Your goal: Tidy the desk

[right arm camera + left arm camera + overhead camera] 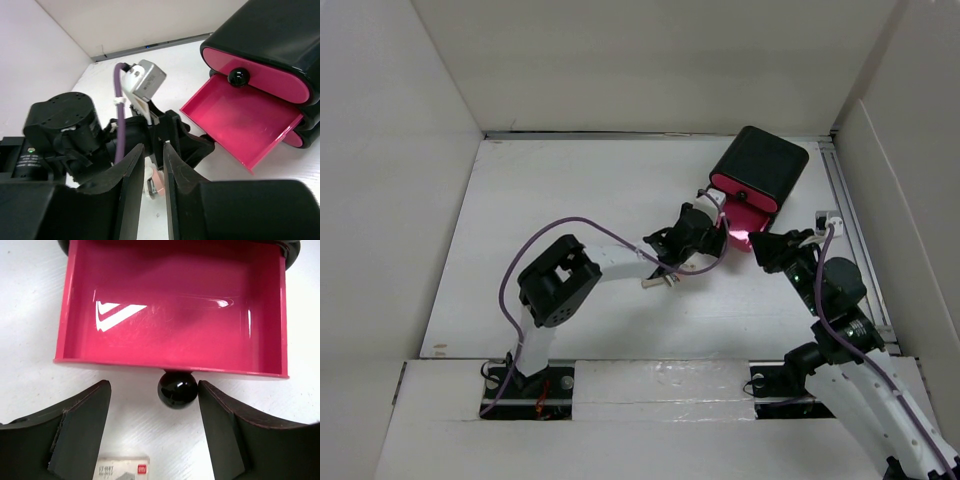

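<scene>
The white desk (570,200) carries a black box (763,163) with pink drawers at the back right. Its middle drawer (170,305) is pulled out and empty. My left gripper (152,390) is open, its fingers on either side of that drawer's black knob (177,388), which sits close to the right finger. In the top view the left gripper (712,228) is at the drawer front (740,228). My right gripper (154,147) is empty, its fingers only narrowly parted, and hovers to the right of the left wrist; in the top view the right gripper (775,245) is right of the drawer.
A small white box with a red logo (121,467) lies on the desk under the left gripper. A small pink-and-white object (157,182) lies on the desk below my right fingers. A small item (660,281) shows beside the left arm. White walls surround the desk.
</scene>
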`<state>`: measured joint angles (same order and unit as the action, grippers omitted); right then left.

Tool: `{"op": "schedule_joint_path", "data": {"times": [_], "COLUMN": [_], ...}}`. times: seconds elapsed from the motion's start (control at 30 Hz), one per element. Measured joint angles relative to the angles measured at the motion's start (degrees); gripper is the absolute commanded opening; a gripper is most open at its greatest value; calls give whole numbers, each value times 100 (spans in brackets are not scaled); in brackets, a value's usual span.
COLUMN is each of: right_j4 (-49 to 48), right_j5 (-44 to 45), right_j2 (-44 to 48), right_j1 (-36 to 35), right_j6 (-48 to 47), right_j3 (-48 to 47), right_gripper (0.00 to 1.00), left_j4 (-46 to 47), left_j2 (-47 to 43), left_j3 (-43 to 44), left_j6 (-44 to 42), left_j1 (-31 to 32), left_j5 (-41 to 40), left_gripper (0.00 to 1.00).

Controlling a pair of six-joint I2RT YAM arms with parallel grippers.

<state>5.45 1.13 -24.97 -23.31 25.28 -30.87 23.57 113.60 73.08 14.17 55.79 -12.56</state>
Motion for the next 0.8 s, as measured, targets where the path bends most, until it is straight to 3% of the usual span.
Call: {"op": "schedule_joint_path", "data": {"times": [0.1,0.2,0.3,0.4,0.63,0.8], "right_j4": [2,-22,-120,-188,-490,-636], "right_j5": [0,-4,-7,-7,-184,-289], "right_j2": [-2,-7,-24,-120,-289,-304], "right_j1": [0,0,0,0,0,0], "right_j6": [0,-11,20,24,96,181], "right_j3": [0,4,74,101,227,372], "right_gripper": [23,2,0,0,14,31], "left_j4": [-11,70,59,-101,-621,-813], "left_j2": [-275,-789,-1462,-1954,-2579,-2588], "left_j3": [-219,-682,-1281,-1731,-3051,-3303], "left_j6": [0,50,240,570,1346,1537], "left_j1": [0,4,0,-2,-2,-2], "left_j5": [-101,-348,-691,-981,-1268,-1080], "left_gripper": [61,52,44,42,46,47]}}
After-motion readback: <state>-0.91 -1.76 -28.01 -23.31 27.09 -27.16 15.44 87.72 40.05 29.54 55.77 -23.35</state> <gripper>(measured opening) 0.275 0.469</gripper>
